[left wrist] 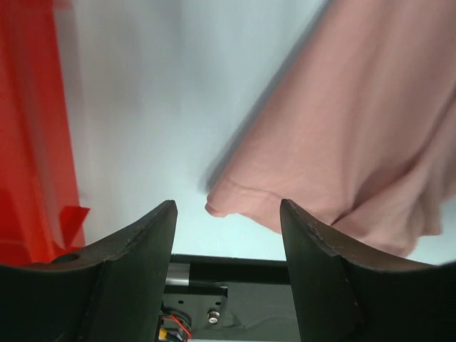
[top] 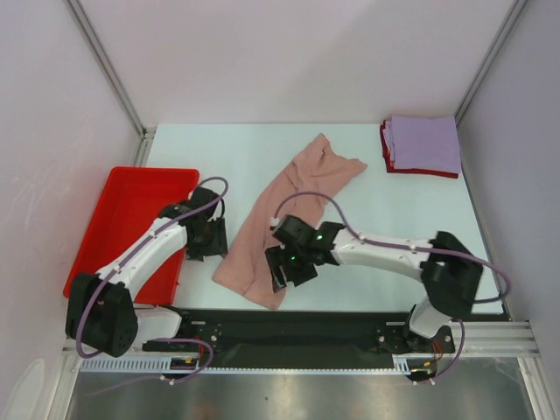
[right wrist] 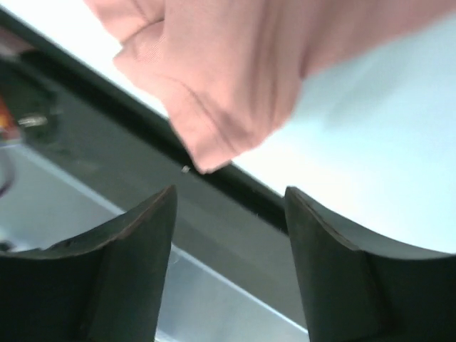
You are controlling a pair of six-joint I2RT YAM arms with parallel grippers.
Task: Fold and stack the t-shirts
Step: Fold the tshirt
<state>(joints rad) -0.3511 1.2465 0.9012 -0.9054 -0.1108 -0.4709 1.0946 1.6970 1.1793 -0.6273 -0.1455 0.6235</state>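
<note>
Pale surface [top: 411, 206] inside a walled bay; the dusty-pink t-shirt [top: 278, 214] lies rumpled on a diagonal at centre, its hem at the near edge; the lavender t-shirt [top: 426, 143] sits folded on the red t-shirt [top: 385, 144], far right. I read left jaws and right jaws as wide apart, holding nothing. The cloth should be light, limp and prone to bunching; I would pinch a hem corner [left wrist: 217, 206].

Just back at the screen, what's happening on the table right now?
Both arms are at the pink shirt, which lies in a crumpled strip mid-table, not yet folded. The left gripper is open beside its near left corner, and the right gripper is open over its near end; neither holds cloth. A folded lavender shirt lies on a red shirt at the far right corner.
</note>
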